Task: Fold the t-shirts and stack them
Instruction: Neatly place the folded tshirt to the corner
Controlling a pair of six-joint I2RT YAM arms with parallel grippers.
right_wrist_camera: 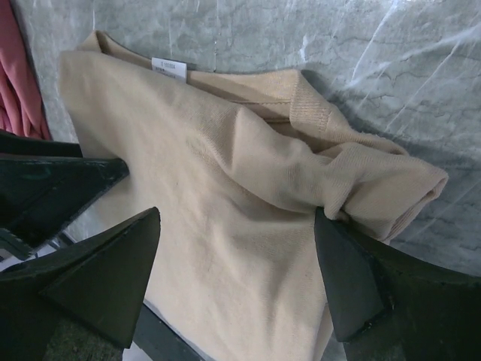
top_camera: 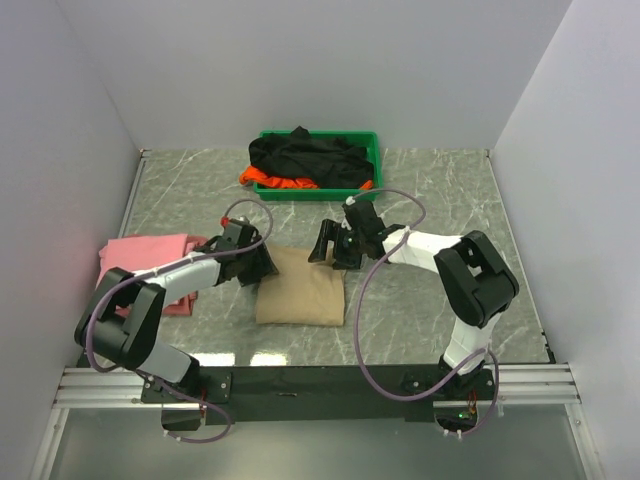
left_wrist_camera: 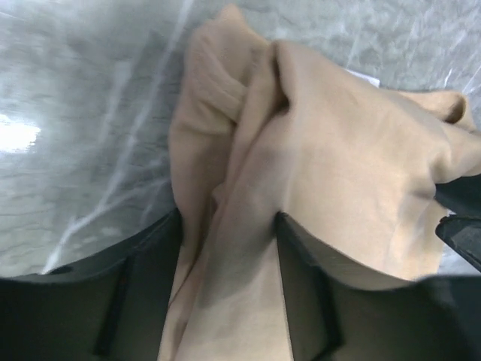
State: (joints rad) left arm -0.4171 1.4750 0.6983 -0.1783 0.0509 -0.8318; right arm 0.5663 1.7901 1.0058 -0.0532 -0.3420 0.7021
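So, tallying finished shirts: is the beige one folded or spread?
Folded: the beige shirt lies as a compact rectangle, layers doubled at its edge.

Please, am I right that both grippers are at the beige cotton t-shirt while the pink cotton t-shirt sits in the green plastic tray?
No: the top view shows the pink cotton t-shirt on the table beside the left arm, outside the green plastic tray. The left gripper and right gripper are indeed at the beige cotton t-shirt.

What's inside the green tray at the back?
A bunched black shirt fills the tray. An orange shirt pokes out beneath it at the near left edge. The tray floor and anything else under the black shirt are covered.
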